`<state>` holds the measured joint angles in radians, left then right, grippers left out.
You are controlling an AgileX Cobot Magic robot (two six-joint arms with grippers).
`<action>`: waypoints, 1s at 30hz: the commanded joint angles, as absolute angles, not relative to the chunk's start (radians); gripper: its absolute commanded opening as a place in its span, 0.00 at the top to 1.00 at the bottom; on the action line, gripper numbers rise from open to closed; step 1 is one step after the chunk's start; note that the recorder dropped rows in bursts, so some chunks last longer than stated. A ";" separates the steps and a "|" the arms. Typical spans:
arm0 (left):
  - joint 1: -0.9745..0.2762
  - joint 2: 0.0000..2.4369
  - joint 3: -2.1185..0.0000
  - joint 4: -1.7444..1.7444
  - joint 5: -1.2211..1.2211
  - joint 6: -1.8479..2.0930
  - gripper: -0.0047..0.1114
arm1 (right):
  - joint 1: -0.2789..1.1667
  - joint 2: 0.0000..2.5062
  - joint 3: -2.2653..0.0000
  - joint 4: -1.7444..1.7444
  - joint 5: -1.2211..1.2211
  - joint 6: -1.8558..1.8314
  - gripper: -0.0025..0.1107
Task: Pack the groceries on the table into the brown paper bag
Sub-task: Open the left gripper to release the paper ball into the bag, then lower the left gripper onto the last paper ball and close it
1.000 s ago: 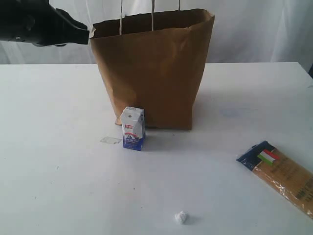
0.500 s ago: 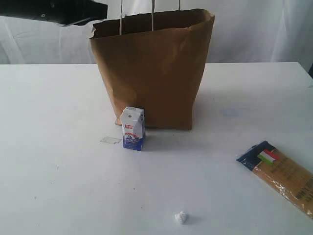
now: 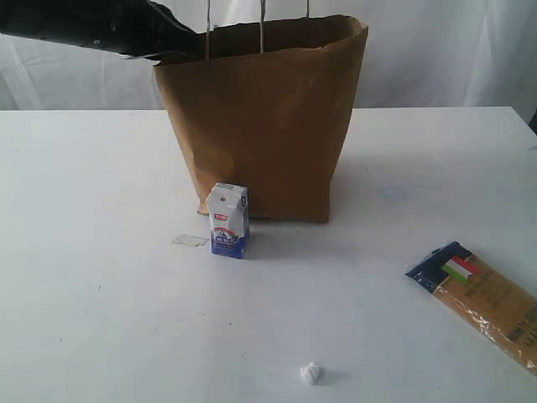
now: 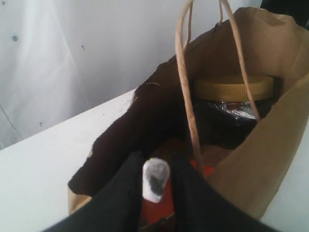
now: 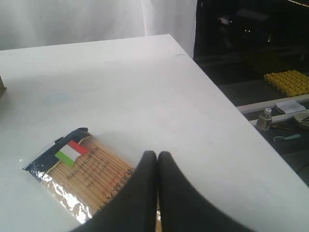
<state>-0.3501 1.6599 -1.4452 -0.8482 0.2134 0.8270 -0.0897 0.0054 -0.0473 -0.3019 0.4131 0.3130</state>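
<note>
Fingers of the left gripper (image 4: pixel 157 158) stand a little apart over the open mouth of the brown paper bag (image 4: pixel 251 159). A small white-topped thing (image 4: pixel 155 181) sits between them, with something red-orange under it. We cannot tell if the fingers press on it or only stand beside it. Just beyond the fingertips, deeper in the bag, the gold-lidded jar (image 4: pixel 233 87) stands upright, and one thin handle (image 4: pixel 186 96) crosses in front of it. We judge that the step in hand is the placing of one grocery into the bag.

Well apart from this gripper, outside the bag, the small white-blue carton (image 3: pixel 227 220) stands on the table (image 3: pixel 84 294), just beside the foot of the bag. The right gripper (image 5: pixel 157 153) has its fingers pressed together, holding nothing. It hovers over the long pasta packet (image 5: pixel 82 166), which lies flat below and beyond its tips.

For the next move, we think the left gripper must let go fully and rise straight, without catching the handle or the ragged rim. The carton and the packet are not yet packed.
</note>
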 commanded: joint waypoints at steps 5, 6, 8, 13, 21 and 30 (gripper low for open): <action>-0.351 1.651 -1.455 -0.875 0.283 0.838 0.40 | -0.088 0.000 -0.040 -0.311 0.402 0.317 0.98; -0.351 1.638 -1.455 -0.875 0.288 0.838 0.41 | -0.088 0.000 -0.040 -0.311 0.402 0.317 0.98; -0.351 1.597 -1.455 -0.873 0.307 0.838 0.44 | -0.088 0.000 -0.040 -0.311 0.402 0.317 0.98; -0.351 1.513 -1.455 -0.859 0.493 0.838 0.68 | -0.088 0.000 -0.040 -0.311 0.402 0.317 0.98; -0.351 1.489 -1.389 -0.977 0.754 0.832 0.96 | -0.088 0.000 -0.040 -0.311 0.402 0.317 0.98; -0.655 1.465 -1.110 -1.022 0.525 1.041 0.96 | -0.088 0.000 -0.040 -0.311 0.402 0.317 0.98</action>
<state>-0.5169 1.4846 -1.1895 -1.0040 0.5895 0.9379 -0.0897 0.0054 -0.0473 -0.3019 0.4131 0.3130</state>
